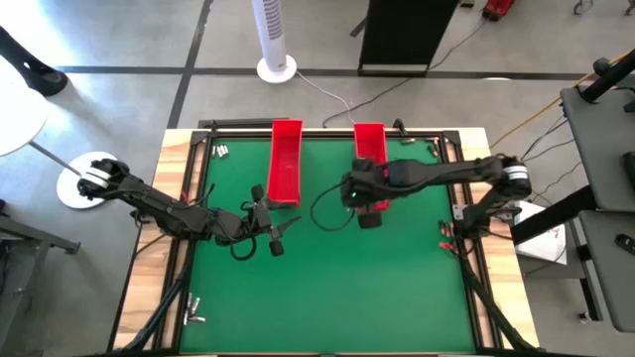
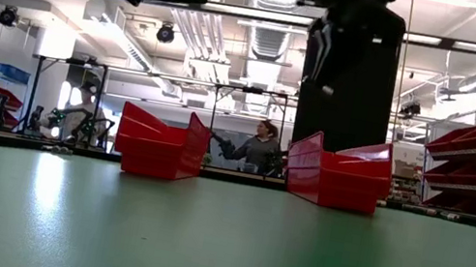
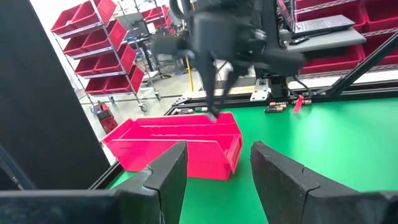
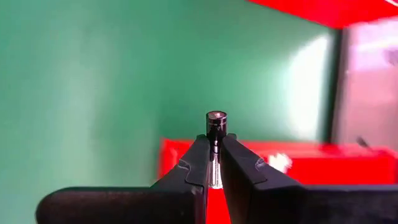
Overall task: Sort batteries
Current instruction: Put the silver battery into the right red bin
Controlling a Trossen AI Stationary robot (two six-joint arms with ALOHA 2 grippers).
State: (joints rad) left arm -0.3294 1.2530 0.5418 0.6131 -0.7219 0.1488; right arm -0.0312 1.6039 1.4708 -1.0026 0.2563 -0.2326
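Green table (image 1: pixel 397 288); battery (image 4: pixel 216 119) half hidden.

The green table (image 1: pixel 397 288) carries 2 red trays (image 1: pixel 286 159) and scattered batteries (image 1: pixel 220 151).

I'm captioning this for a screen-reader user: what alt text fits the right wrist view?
The right gripper is shut on a small dark battery with a silvery end, pinched between its two dark fingers. Behind it lie a red tray and the green table.
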